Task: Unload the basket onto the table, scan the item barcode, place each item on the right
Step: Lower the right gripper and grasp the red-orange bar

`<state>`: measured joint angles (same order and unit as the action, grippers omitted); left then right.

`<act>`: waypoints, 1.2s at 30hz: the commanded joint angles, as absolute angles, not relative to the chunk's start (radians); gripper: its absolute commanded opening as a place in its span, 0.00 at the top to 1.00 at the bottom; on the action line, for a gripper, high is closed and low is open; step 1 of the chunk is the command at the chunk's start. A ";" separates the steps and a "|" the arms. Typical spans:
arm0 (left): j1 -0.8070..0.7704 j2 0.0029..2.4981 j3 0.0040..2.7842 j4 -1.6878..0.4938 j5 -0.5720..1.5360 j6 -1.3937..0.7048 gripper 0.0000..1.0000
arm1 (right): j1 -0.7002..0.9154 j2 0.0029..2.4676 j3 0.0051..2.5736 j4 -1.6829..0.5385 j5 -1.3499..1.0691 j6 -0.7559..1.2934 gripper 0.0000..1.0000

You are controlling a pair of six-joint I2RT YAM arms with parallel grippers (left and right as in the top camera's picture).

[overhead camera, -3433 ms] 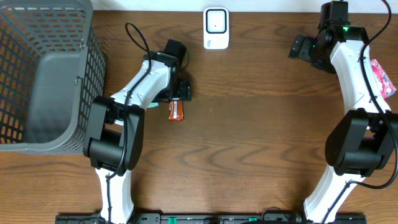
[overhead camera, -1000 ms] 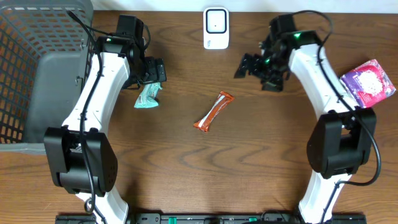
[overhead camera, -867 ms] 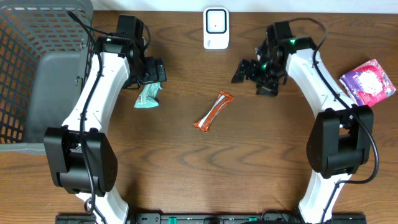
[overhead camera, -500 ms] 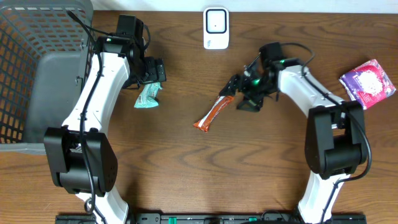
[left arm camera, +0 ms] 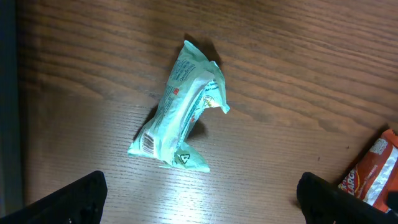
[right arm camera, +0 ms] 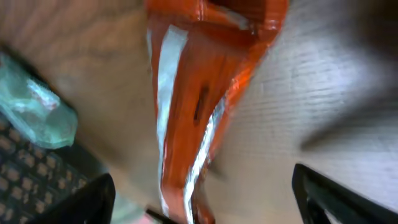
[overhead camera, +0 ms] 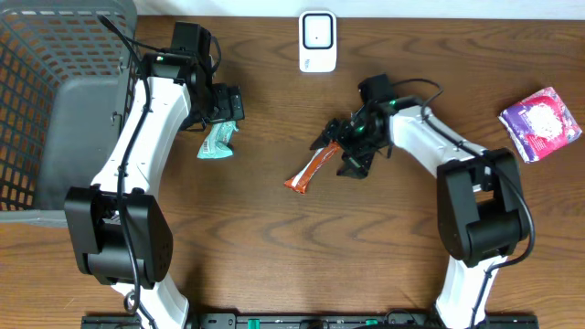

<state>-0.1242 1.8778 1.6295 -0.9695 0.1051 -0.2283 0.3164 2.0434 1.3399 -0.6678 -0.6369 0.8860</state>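
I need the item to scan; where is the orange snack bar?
Overhead, the orange snack bar lies centrally, its upper end at the open right pincer, below the white scanner.

Table (overhead camera: 384, 238): basket (overhead camera: 37, 82), scanner (overhead camera: 317, 41), orange bar (overhead camera: 309, 172)

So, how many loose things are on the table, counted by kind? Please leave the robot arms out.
Snack packets: 3 (mint-green packet, orange packet, purple packet)
White scanner: 1
Grey basket: 1
Total: 5
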 commanded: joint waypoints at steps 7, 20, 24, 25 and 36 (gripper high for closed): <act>-0.121 1.885 1.625 -0.976 0.096 -0.222 0.02 | 0.401 2.045 1.294 -0.523 -0.519 0.964 0.63; -0.121 1.885 1.625 -0.976 0.096 -0.222 0.02 | 0.388 1.991 1.594 -0.876 0.047 0.676 0.99; -0.121 1.885 1.625 -0.976 0.096 -0.222 0.02 | 0.442 1.991 1.694 -1.031 0.519 0.640 0.99; -0.121 1.885 1.625 -0.976 0.096 -0.222 0.02 | 0.453 1.992 1.694 -1.044 0.591 0.638 0.99; -0.121 1.885 1.625 -0.976 0.096 -0.222 0.02 | 0.530 2.161 1.667 -1.074 0.730 0.638 0.99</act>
